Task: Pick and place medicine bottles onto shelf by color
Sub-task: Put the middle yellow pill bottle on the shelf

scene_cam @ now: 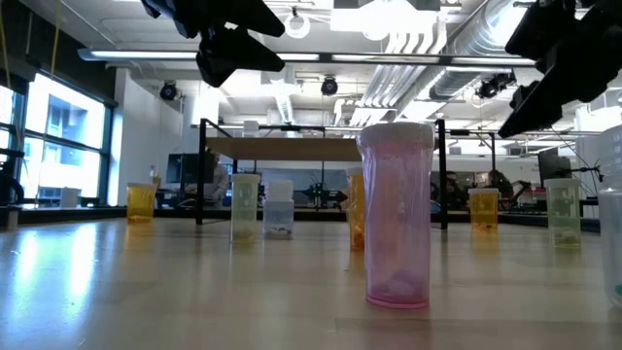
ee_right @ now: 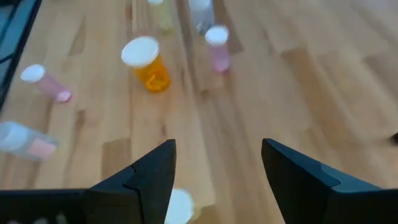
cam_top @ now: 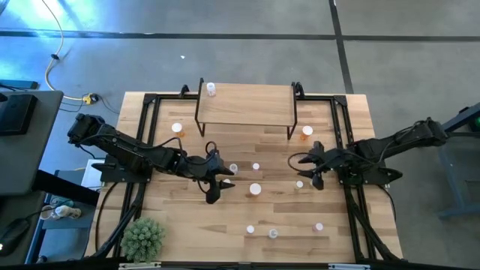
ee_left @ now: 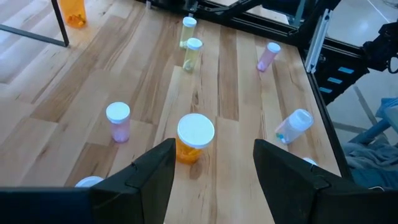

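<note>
Pink bottle (scene_cam: 396,216) stands upright closest to the low camera, cap on. Beyond it, mid-table, both arms reach inward above the boards. Left gripper (cam_top: 216,182) hovers with fingers parted, empty, over an orange bottle (ee_left: 194,138) that stands just ahead of the gap. Right gripper (cam_top: 309,168) also parted and empty, above bare wood near small bottles. Farthest back, the shelf (cam_top: 246,105) carries one whitish bottle (cam_top: 211,89) at its left rear corner.

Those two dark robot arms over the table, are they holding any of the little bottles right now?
No. The left gripper and the right gripper both hang open above the striped wooden table, with nothing between their fingers.
</note>
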`<action>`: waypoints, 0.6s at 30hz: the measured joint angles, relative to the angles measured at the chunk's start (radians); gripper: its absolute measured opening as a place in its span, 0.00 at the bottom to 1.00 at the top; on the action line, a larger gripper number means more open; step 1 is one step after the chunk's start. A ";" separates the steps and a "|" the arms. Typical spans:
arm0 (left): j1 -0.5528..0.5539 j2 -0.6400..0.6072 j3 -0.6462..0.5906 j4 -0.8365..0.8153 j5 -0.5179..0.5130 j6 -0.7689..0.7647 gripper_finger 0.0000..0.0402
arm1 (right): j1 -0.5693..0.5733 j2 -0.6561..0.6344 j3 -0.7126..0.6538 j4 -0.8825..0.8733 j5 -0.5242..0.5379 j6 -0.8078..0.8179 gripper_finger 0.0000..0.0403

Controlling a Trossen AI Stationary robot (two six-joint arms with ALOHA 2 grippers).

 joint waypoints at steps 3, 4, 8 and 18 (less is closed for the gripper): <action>0.000 0.000 0.000 0.000 0.000 0.000 0.51 | 0.029 0.030 0.000 -0.001 -0.016 0.051 0.57; 0.000 0.000 0.000 0.000 0.000 0.000 0.51 | 0.042 0.040 0.000 0.001 -0.016 0.058 0.57; 0.000 0.000 0.000 0.000 -0.001 0.000 0.51 | 0.086 0.069 0.000 0.020 0.008 0.074 0.57; 0.000 0.000 0.000 0.000 -0.002 0.011 0.51 | 0.161 0.149 0.120 0.022 0.082 0.021 0.57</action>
